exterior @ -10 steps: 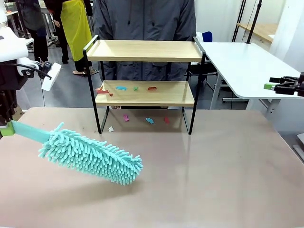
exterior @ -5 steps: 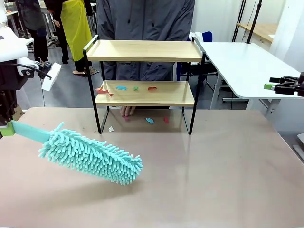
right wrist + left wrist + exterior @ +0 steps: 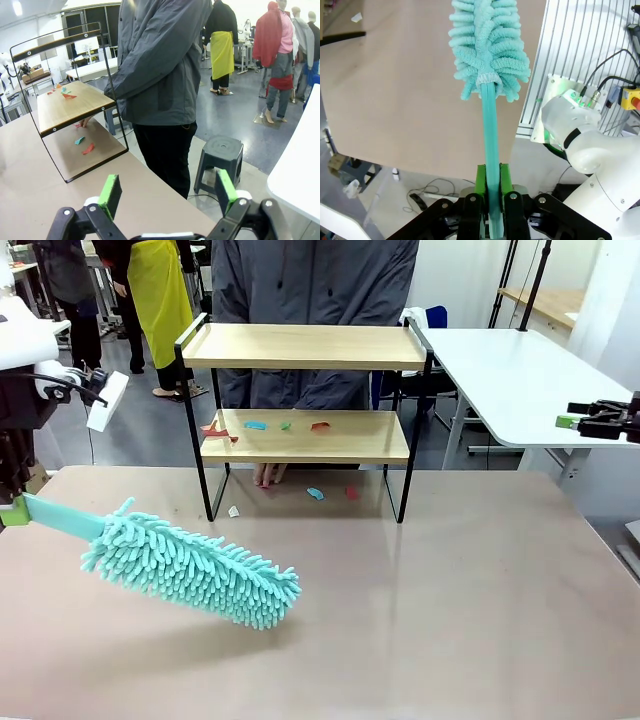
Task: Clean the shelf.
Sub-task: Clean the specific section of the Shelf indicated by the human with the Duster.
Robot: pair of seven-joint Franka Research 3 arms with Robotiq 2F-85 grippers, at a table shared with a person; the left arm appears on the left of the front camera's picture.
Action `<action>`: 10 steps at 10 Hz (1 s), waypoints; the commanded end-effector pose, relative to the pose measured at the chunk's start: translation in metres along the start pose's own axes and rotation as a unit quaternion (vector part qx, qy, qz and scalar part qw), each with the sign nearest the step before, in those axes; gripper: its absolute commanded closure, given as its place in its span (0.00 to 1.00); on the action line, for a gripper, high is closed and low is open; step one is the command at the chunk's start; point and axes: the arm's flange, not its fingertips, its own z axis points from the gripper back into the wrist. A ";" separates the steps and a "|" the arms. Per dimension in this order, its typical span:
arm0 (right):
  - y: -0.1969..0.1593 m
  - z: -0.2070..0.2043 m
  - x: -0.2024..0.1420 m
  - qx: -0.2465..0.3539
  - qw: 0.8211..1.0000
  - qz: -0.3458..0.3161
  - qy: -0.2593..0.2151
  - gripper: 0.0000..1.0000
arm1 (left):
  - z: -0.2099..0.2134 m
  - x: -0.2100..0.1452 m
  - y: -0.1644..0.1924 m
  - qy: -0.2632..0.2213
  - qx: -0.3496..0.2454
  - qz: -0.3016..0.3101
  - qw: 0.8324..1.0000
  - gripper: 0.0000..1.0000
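The shelf (image 3: 300,346) stands at the far middle of the brown table, a person right behind it. Small coloured scraps (image 3: 256,425) lie on its lower board (image 3: 350,446), and more scraps (image 3: 315,494) lie on the table beneath. The person's hand (image 3: 268,475) rests on the table under the shelf. My left gripper (image 3: 10,510) at the left edge is shut on the handle of a teal fluffy duster (image 3: 190,565), whose head hovers low over the table. In the left wrist view the left gripper (image 3: 490,185) clamps the duster (image 3: 487,45) handle. My right gripper (image 3: 575,422) hangs open at the far right, away from the shelf (image 3: 70,107).
A white table (image 3: 500,370) stands to the right behind the brown table (image 3: 420,620). A dark stool (image 3: 220,150) sits on the floor beside the person. The table's near and right parts are bare. Other people stand far off.
The person's hand has come down onto the table under the shelf, over a pink scrap. Both arms and the duster have stayed still.
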 end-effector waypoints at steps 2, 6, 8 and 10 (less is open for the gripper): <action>0.002 -0.001 0.002 0.000 1.000 0.002 0.000 0.00 | 0.004 0.000 -0.003 0.000 -0.001 -0.001 1.000 0.87; 0.002 -0.001 0.002 0.000 1.000 0.002 0.000 0.00 | 0.004 0.000 -0.003 0.000 -0.001 -0.001 1.000 0.87; 0.002 -0.001 0.002 0.000 1.000 0.002 0.000 0.00 | 0.004 0.000 -0.003 0.000 -0.001 -0.001 1.000 0.87; 0.002 -0.001 0.002 0.000 1.000 0.002 0.000 0.00 | 0.004 0.000 -0.003 0.000 -0.001 -0.001 1.000 0.87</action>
